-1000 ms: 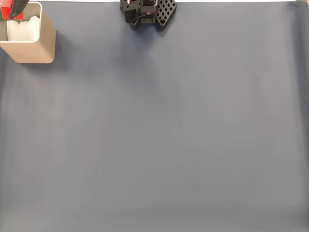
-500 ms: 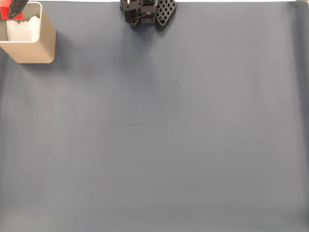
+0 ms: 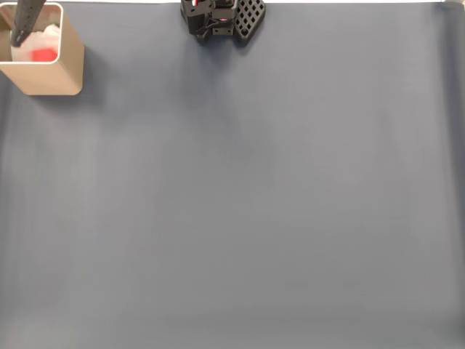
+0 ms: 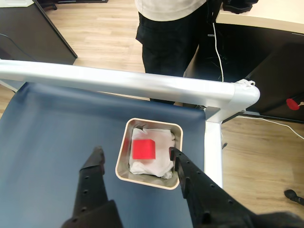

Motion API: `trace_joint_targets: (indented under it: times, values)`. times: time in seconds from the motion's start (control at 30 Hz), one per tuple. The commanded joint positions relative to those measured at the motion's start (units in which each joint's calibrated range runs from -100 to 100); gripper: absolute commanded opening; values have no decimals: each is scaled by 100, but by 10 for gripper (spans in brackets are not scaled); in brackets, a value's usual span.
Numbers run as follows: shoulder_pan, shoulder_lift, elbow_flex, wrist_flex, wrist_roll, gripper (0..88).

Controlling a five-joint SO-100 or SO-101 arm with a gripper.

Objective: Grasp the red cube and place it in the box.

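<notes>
Fingers (image 4: 97,159) stand spread apart above the box (image 4: 124,168), gripping nothing. Inside it the red cube (image 4: 143,149) looks smeared against the white lining (image 4: 156,164), its edges hard to make out.

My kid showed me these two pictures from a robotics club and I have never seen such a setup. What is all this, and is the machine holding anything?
It is a small robot arm on a table with a dark blue-grey cover. The fixed view looks down on the table; the black block at its top edge is the arm's base. The wrist view comes from a camera riding on the arm, so you see its gripper, two black fingers, spread open and holding nothing. Below them stands the box, tan with white lining, and the red cube is inside it. Beyond the table's metal rail a person stands.
</notes>
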Motion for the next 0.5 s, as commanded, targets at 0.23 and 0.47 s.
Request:
trace_joint_targets:
  times: [0.23, 0.47]
  values:
    - [-80, -203, -157, -110, -63, 400]
    - [-80, -264, -112, -118, -68, 403]
